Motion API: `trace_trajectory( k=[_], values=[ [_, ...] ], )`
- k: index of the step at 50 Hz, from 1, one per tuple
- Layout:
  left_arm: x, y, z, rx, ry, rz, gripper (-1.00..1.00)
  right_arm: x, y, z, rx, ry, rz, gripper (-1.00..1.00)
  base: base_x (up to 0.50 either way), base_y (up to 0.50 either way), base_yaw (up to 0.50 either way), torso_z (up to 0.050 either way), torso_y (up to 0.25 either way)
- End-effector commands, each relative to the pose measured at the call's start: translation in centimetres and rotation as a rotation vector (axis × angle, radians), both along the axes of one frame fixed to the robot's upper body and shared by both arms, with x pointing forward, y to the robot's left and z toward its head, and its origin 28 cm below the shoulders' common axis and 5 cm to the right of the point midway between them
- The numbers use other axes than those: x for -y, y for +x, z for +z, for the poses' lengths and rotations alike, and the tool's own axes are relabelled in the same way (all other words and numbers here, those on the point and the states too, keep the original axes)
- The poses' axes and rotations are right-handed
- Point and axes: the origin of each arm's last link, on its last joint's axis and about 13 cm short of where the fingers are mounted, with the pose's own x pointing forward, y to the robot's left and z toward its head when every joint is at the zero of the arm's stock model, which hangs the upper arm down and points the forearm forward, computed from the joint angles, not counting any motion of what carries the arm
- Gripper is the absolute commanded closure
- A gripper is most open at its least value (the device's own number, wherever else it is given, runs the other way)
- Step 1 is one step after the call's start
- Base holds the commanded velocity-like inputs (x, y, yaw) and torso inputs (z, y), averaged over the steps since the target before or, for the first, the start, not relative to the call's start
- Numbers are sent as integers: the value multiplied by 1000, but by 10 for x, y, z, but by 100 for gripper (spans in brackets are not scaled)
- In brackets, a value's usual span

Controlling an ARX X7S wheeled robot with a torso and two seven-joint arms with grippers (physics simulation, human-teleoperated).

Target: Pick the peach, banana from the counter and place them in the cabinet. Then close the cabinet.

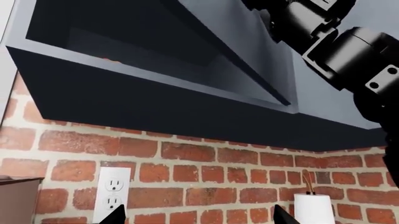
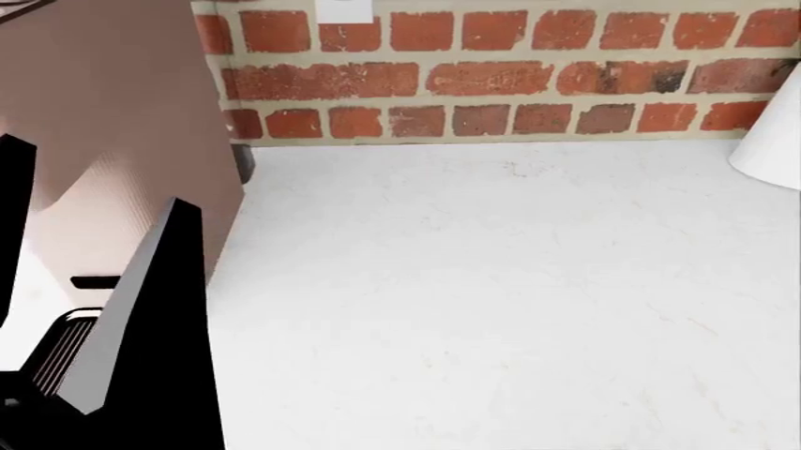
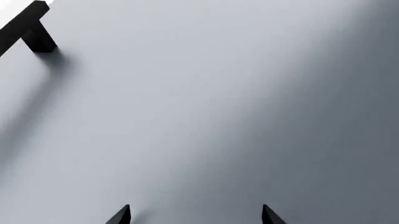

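The dark cabinet (image 1: pixel 156 98) hangs on the brick wall, its grey door (image 1: pixel 315 93) standing ajar. A tiny red speck (image 1: pixel 109 59) shows over the cabinet's bottom lip; I cannot tell whether it is the peach. The banana is hidden. My left gripper (image 1: pixel 201 217) is open and empty, below the cabinet and facing the wall. My right arm (image 1: pixel 349 51) reaches to the door's outer face. The right gripper (image 3: pixel 194 217) is open and empty, close to that grey door (image 3: pixel 218 107), well away from its black handle (image 3: pixel 31 28). No fruit shows on the white counter (image 2: pixel 501 281).
A white outlet (image 1: pixel 112 193) is set in the brick wall. A paper towel roll (image 1: pixel 315 207) stands on the counter at the right (image 2: pixel 770 141). A pinkish-brown panel (image 2: pixel 113 141) rises at the counter's left end, with black robot parts (image 2: pixel 150 375) in front of it.
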Motion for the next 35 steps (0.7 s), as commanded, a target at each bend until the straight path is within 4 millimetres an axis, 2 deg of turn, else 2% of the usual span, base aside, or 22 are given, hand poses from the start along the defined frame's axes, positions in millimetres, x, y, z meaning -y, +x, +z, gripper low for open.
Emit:
trace_trajectory(
  k=[1, 10, 27, 35],
  values=[
    [-1, -1, -1, -3, -7, 3, -100, -49, 33, -61, -250, -282, 131, -100, 0, 0, 0, 0, 0],
    [-2, -2, -1, -3, -14, 4, -100, -59, 48, -75, -293, -380, 101, -100, 0, 0, 0, 0, 0],
    [-1, 4, -3, 15, -10, 82, -100, -68, 85, -104, -359, -474, -71, -100, 0, 0, 0, 0, 0],
    [-1, 3, -4, 16, -11, 73, -100, -66, 104, -116, -440, -497, -318, -100, 0, 0, 0, 0, 0]
  ],
)
